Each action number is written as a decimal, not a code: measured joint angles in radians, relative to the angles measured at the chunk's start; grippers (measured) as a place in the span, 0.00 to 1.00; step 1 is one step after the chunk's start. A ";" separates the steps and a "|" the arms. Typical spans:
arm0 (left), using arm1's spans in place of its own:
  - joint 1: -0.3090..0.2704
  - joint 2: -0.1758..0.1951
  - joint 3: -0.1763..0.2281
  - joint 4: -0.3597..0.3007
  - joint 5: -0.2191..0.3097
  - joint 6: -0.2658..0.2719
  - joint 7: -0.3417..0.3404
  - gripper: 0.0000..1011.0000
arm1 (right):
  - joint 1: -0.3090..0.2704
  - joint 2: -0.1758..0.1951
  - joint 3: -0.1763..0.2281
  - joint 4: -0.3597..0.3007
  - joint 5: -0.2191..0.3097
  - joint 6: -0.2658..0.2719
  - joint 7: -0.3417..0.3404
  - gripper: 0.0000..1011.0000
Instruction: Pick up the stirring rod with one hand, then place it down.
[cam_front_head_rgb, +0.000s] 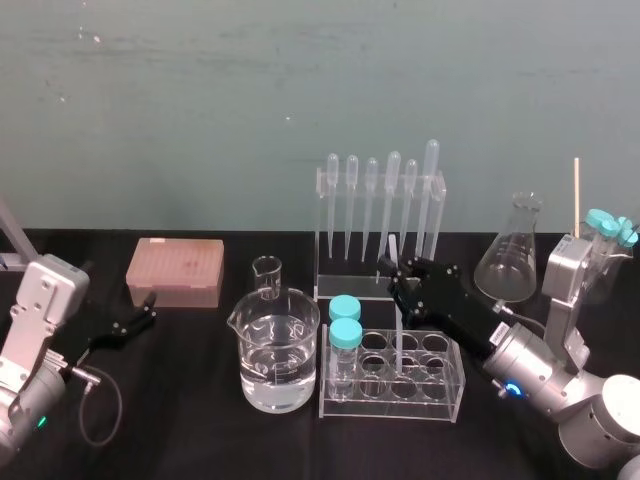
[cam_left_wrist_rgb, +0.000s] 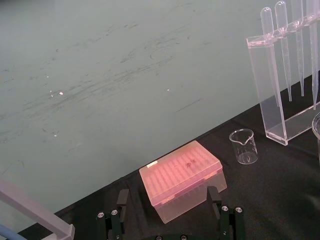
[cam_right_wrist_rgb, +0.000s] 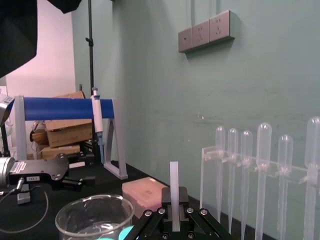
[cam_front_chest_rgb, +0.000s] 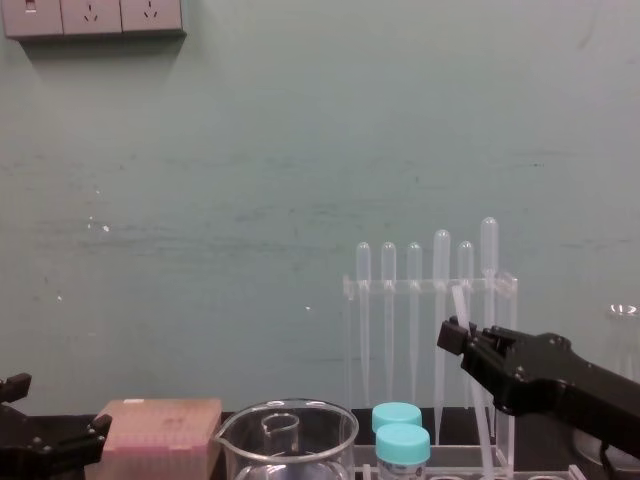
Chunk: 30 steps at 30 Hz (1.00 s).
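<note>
Your right gripper (cam_front_head_rgb: 397, 270), the black two-fingered one on the long black arm with the silver-grey wrist, reaches in from the near right of the clear acrylic tube rack (cam_front_head_rgb: 440, 402) with round holes. It hangs just above the rack's far edge. The arm slopes up and forward over the rack's right half, with the fingers pointing mostly to the left and somewhat forward. Those fingers are pinched onto the thin translucent-white stirring rod (cam_front_head_rgb: 399, 335), a little below its top end. The right wrist camera shows you the clamp plainly: the rod (cam_right_wrist_rgb: 174, 182) stands straight up out of the closed gripper (cam_right_wrist_rgb: 174, 214). From the chest camera the rod (cam_front_chest_rgb: 459, 303) leans slightly, running from above the gripper (cam_front_chest_rgb: 452, 335) down toward the rack. Its lower end sits among the rack's middle holes, and you cannot tell whether it touches the rack's floor.

Your left gripper (cam_front_head_rgb: 148, 308) is parked well to the left of the rack, low over the black tabletop and just beside the pink rectangular pipette-tip box (cam_front_head_rgb: 175, 270). Its fingers (cam_left_wrist_rgb: 122, 197) stand wide apart with nothing between them, pointing at that box (cam_left_wrist_rgb: 182, 177).

Two clear tubes with blue caps (cam_front_head_rgb: 345, 320) stand in the rack's left end, the large glass beaker of water (cam_front_head_rgb: 275, 350) stands just left of the rack, and the tall clear stand of bulb-topped pipettes (cam_front_head_rgb: 380, 215) rises behind it
</note>
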 joint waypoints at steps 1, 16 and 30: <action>0.000 0.000 0.000 0.000 0.000 0.000 0.000 0.99 | -0.002 0.000 0.000 0.000 -0.001 0.002 -0.002 0.07; 0.000 0.000 0.000 0.000 0.000 0.000 0.000 0.99 | -0.007 0.000 0.000 -0.002 -0.005 0.009 -0.010 0.08; 0.000 0.000 0.000 0.000 0.000 0.000 0.000 0.99 | -0.006 0.000 0.000 -0.002 -0.003 0.009 -0.010 0.48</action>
